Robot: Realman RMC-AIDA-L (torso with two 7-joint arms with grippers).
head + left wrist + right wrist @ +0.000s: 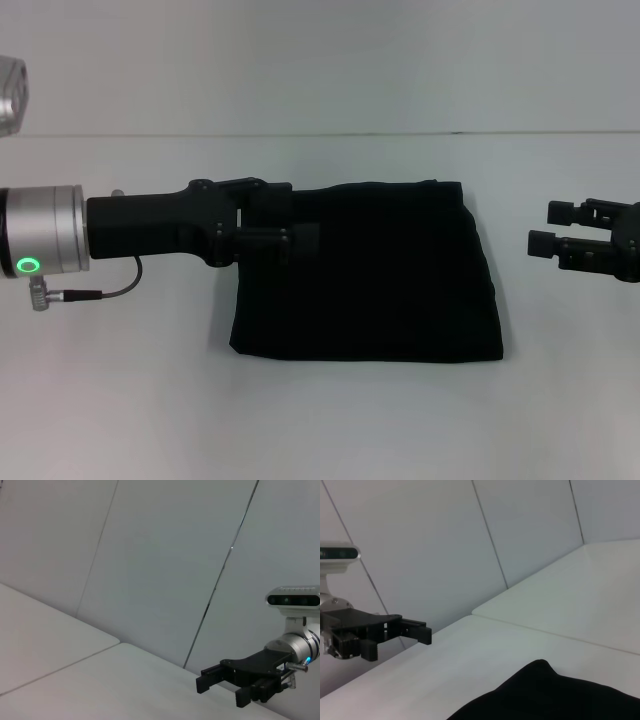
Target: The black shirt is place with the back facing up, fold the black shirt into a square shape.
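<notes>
Lying flat on the white table [330, 420], the one black shirt [380, 280] formed a plain, soft, roughly rectangular fold with slightly uneven edges — no lettering or label could be read on its upturned surface. Two black grippers were in view: the left gripper [305, 217] reached in from the left on its silver-cuffed arm, a green ring lit on the cuff, its fingers spread apart over the shirt's upper left corner, though whether they touched the cloth could not be told. The right gripper [548, 226] hung well clear of the shirt's right edge — its two blocky fingers parted and holding nothing.
</notes>
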